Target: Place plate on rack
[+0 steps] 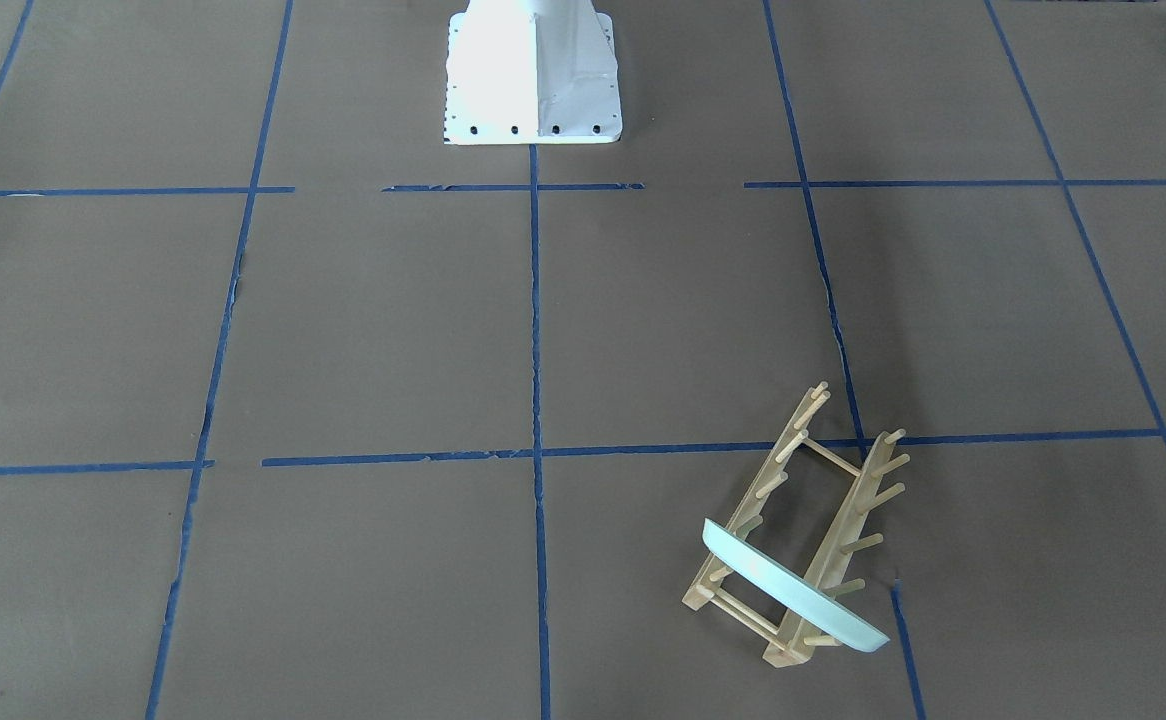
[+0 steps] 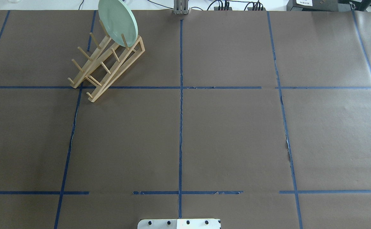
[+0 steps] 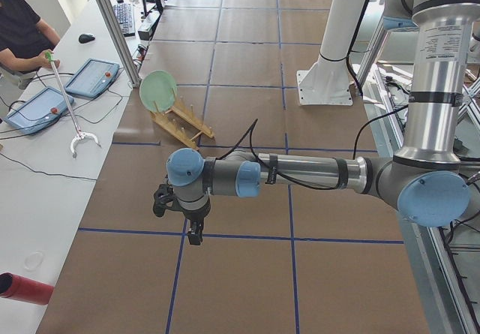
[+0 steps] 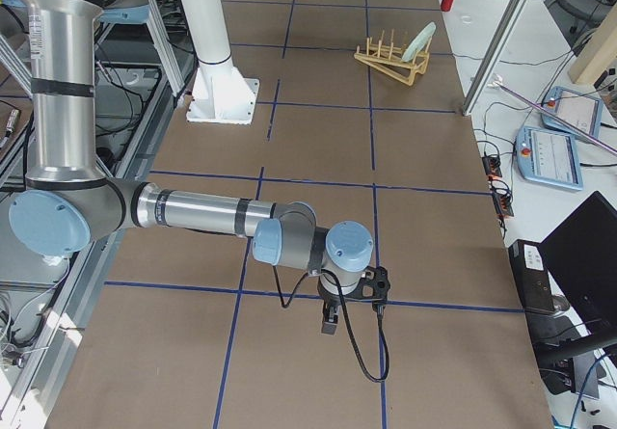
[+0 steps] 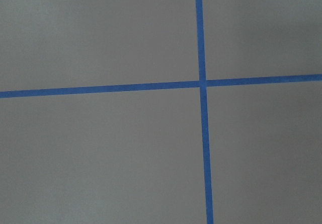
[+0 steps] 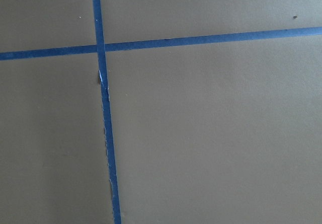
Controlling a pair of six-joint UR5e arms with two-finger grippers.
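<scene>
Overhead exterior view: the round pale mint-green plate (image 2: 118, 22) stands on edge, tilted, between the upright pegs at the far end of the light natural-wood dish rack (image 2: 109, 68). The rack sits aslant by the counter's far edge, toward its left corner. Brown paper (image 2: 230, 133) crossed by blue tape lines (image 2: 181, 127) covers the counter. The white robot base (image 1: 533, 75) stands at the middle of the near edge. The left gripper (image 3: 194, 235) hangs over the left end and the right gripper (image 4: 330, 323) over the right end, both well apart from the rack. I cannot tell how far either is open, but neither grips anything. An operator (image 3: 19, 37) sits at the white desk beyond the far edge.
</scene>
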